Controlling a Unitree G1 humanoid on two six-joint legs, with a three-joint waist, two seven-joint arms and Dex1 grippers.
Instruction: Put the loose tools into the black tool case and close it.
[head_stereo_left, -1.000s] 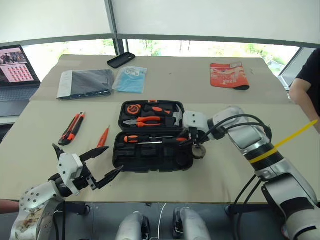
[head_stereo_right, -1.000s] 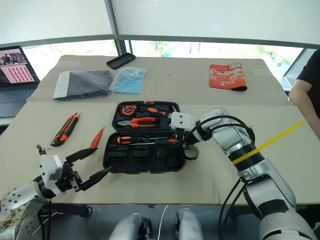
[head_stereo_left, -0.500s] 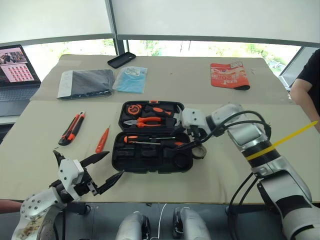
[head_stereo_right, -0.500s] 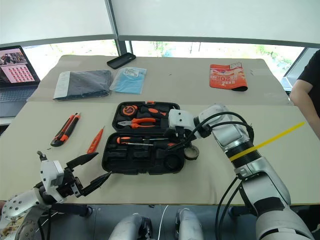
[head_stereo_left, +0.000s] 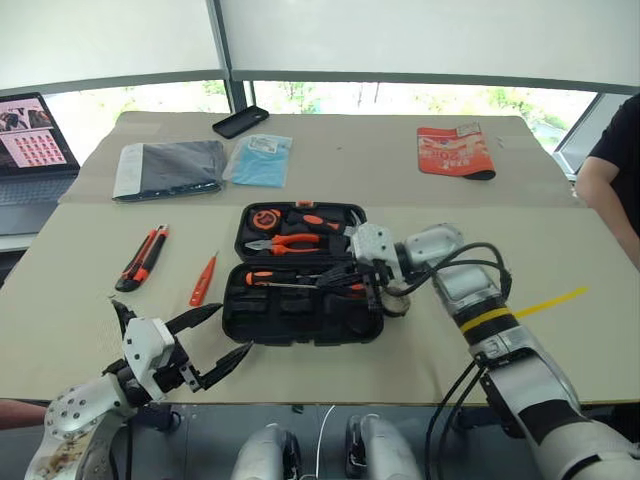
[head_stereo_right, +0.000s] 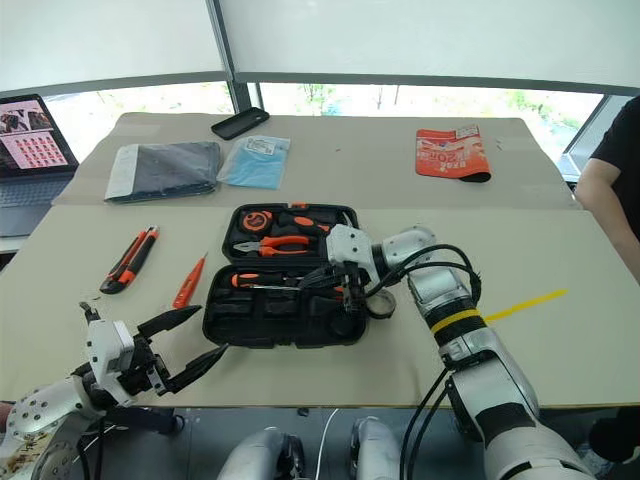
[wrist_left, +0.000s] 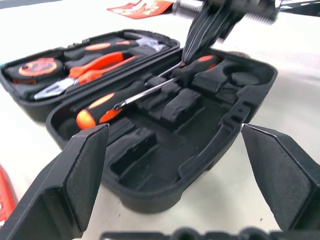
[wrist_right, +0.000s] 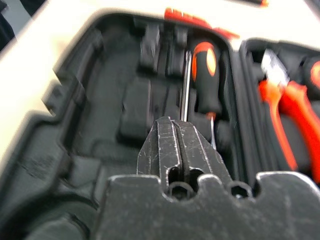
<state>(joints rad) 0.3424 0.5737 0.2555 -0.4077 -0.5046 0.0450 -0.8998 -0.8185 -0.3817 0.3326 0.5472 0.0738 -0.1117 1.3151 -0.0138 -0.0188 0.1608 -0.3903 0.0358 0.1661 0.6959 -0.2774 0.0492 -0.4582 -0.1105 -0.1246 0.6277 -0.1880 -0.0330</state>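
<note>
I see the black tool case lying open in the middle of the table, its long axis running along the table's near edge. Both orange-and-black screwdrivers lie lengthwise in its near half, parallel to that edge. The utility knife and the small orange tester screwdriver lie on the table toward its left edge, pointing roughly away from me.

A second ago my right gripper was partly open at the case's right end; now its fingers are pressed together, holding nothing, tips over the screwdrivers. My left gripper hovers spread wide and empty at the near edge, as before.
</note>
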